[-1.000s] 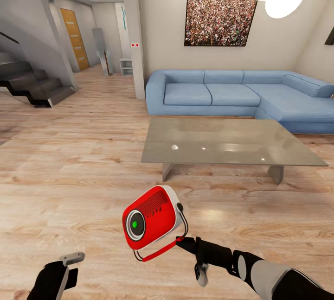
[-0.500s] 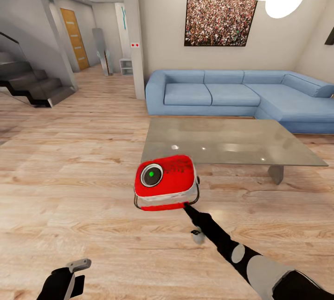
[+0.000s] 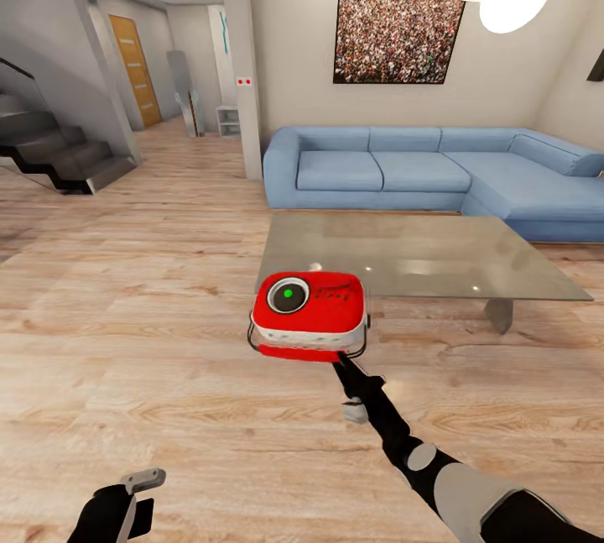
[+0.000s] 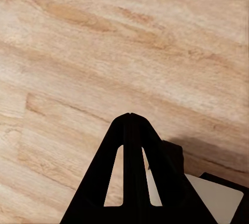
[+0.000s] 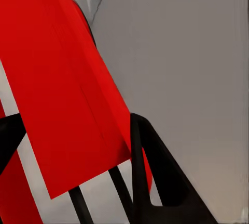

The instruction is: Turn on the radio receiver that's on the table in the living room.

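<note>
While held out over the floor | my right jaws [image 3: 339, 361] grip the radio receiver [image 3: 309, 314] near the table [image 3: 436, 262] edge | left jaws [image 4: 130, 116] closed.

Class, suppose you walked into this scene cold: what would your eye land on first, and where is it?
The bright red radio receiver, held up by the right gripper at the near edge of the glossy grey table, its dial glowing green. Behind the table sits a long blue sofa, with a framed crowd photo above.
</note>
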